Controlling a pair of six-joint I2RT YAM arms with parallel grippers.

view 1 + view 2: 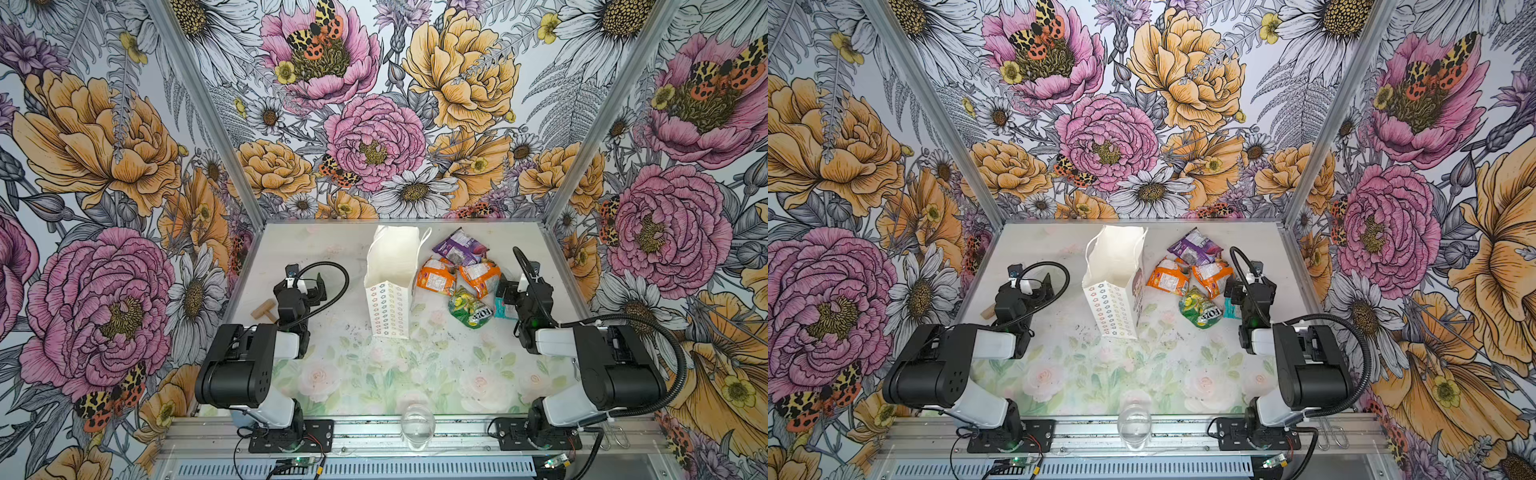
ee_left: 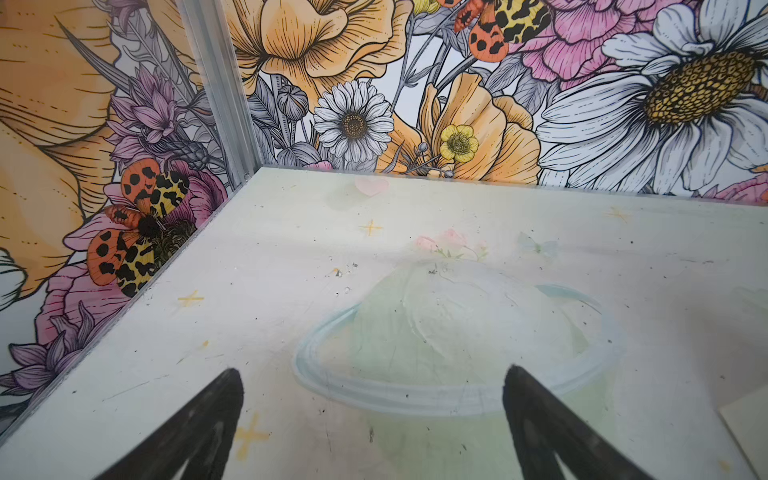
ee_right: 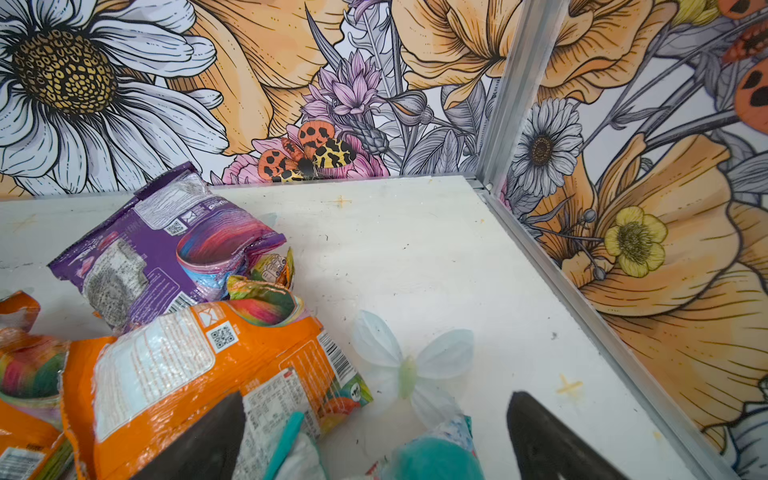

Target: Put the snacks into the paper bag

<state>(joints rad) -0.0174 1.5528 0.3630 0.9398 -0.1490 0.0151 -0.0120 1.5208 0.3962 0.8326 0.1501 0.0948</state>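
White paper bag (image 1: 388,307) upright, mouth upward — snacks (image 1: 478,274) heaped beside it

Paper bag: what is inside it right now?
Only white inner walls show through the open mouth of the paper bag in both top views; no packet is visible. The bottom, behind the printed front wall, is covered. The snacks lie beside it.

Teal packet (image 1: 500,308), 3 o'clock of paper bag (image 1: 388,307): mostly hidden behind right arm (image 1: 530,309). Wooden T-piece (image 1: 988,312): partly hidden behind left arm (image 1: 1015,305).
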